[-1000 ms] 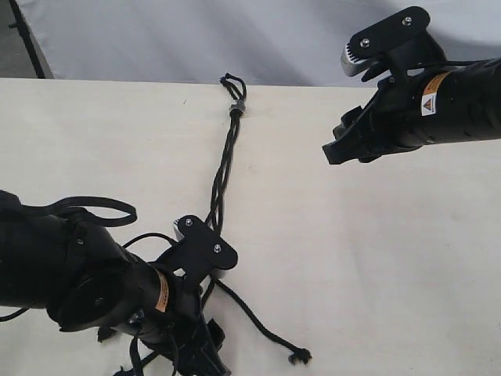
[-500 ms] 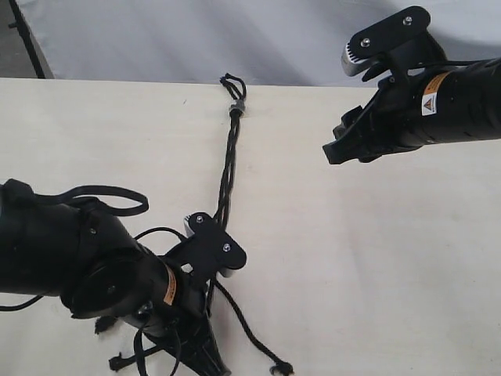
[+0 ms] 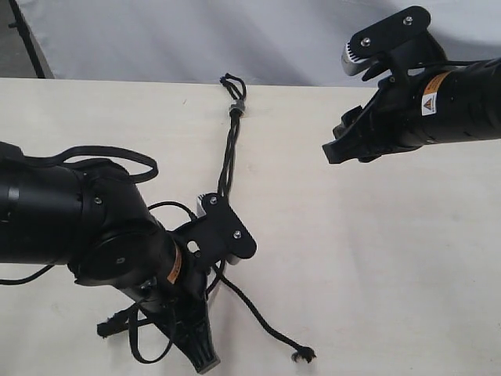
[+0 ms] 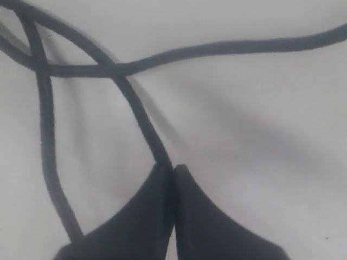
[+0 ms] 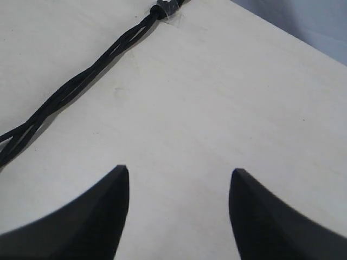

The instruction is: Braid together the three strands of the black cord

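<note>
Tabletop [image 3: 376, 258] pale wood w/ faint scuffs; grey-white cloth backdrop [image 3: 156, 39] behind its far edge. Black cord [image 3: 228, 153] runs from far edge toward centre, upper part braided. L gripper [image 4: 172, 169] pinched tight on one strand [image 4: 138, 116]. R gripper [image 5: 179, 176] jaws apart, holding nothing, over table's far right.

Warning-triangle sticker [image 3: 429, 100] on right arm [image 3: 466, 110], orange sticker [image 3: 174, 266] on left arm [image 3: 70, 223], lettering unreadable
</note>
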